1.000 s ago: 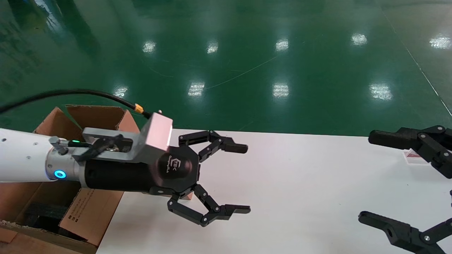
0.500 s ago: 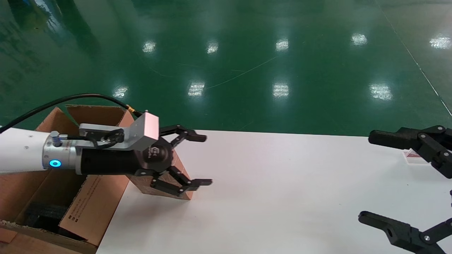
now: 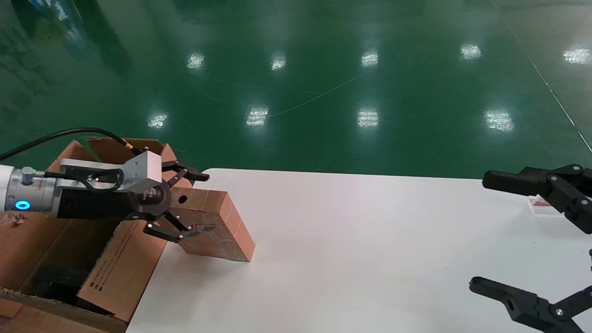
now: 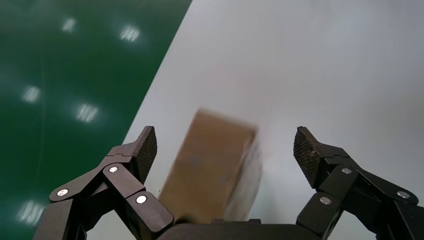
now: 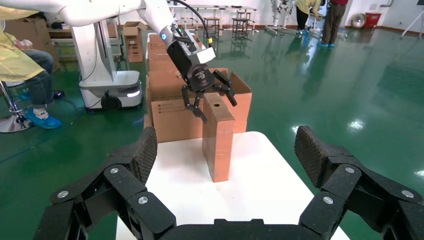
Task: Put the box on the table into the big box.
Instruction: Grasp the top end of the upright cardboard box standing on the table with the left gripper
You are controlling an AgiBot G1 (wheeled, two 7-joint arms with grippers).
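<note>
Lower left of the head view, left gripper (image 3: 192, 202) spread open astride the box (image 3: 210, 225) standing on the table (image 3: 370, 249), big box (image 3: 69, 249) beside it holding black foam (image 3: 53, 280), right gripper (image 3: 481, 231) open, lower right.

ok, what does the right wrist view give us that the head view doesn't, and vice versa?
Right wrist only: people and further cartons in the hall behind, and the left arm from the front.

Head only: black foam inside the large brown corrugated carton, and black print on its side.

Both: the small flat brown cardboard box standing on edge on the white table, round hole up, the open left gripper at its top; the open right gripper apart from it.
</note>
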